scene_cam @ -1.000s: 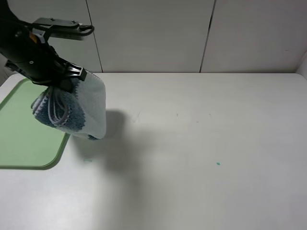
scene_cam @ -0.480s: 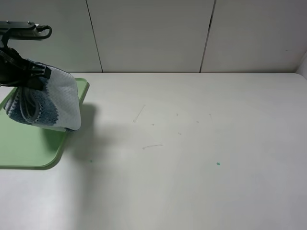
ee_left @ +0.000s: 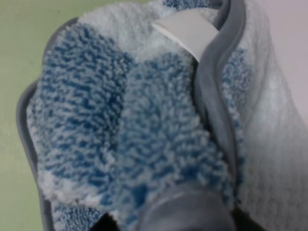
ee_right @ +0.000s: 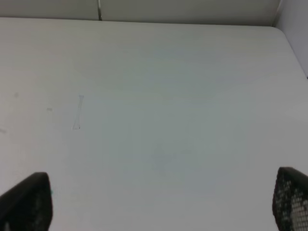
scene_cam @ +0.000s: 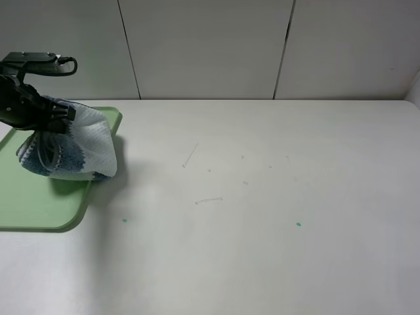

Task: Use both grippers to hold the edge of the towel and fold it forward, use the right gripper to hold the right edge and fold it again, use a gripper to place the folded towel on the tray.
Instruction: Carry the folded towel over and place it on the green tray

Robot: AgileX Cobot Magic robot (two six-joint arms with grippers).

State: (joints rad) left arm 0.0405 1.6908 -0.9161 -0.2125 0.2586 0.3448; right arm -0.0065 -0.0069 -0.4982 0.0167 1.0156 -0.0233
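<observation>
Towel (scene_cam: 79, 147): folded terry bundle, soft, light, floppy, likely to unfold unless gripped across its stacked grey hems; pinched by left hand (scene_cam: 49, 121) over tray (scene_cam: 39, 203) at surface's far-left corner; right hand (ee_right: 159, 202) spread, empty.

My high exterior camera looks down across the white table (scene_cam: 262, 197) toward the back wall, with the left gripper (scene_cam: 49, 121) at its far left over the tray (scene_cam: 39, 203). My left wrist camera sits right behind that claw, so close that the towel (ee_left: 144, 134) fills its frame. My right wrist camera looks out between the right gripper's (ee_right: 154, 199) wide-apart fingertips (ee_right: 26, 199) over bare tabletop, which the high view shares.
</observation>
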